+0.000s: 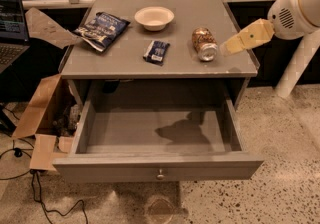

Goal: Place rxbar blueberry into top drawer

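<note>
We see a white, rounded arm housing [300, 8] with a small round grille [286, 17] of dark slits, narrowing into a pale yellow, wedge-shaped gripper [227, 47] marked with one green dot [252, 34], at the view's upper right.

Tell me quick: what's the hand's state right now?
Pale yellow hand: state cannot be told; it is at the grey table's edge, beside the tipped metal can.

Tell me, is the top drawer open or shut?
Open: the top drawer is pulled out, its floor visible. The gripper hovers beside the can on the tabletop.
</note>
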Motion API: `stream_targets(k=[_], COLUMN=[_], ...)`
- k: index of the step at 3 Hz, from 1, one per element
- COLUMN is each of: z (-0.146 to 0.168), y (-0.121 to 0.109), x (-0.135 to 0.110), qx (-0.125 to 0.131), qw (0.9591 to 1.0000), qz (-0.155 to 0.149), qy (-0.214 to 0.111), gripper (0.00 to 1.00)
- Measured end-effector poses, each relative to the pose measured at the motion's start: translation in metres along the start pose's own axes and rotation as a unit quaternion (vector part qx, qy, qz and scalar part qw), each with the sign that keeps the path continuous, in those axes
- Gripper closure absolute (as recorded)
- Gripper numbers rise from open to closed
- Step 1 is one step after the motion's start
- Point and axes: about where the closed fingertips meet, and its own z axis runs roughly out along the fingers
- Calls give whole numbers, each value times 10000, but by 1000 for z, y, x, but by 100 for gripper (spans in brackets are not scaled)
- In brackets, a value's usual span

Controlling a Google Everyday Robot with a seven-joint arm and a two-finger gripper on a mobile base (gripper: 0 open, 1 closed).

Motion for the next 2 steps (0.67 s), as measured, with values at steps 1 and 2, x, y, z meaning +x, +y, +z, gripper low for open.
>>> stream_targets(k=[1,2], z=[1,28], y=[-4,-2], x=[3,-11], qx=[81,151], qw=[9992,9952], qz=[369,957], qy=[-89,-155], gripper=[0,0])
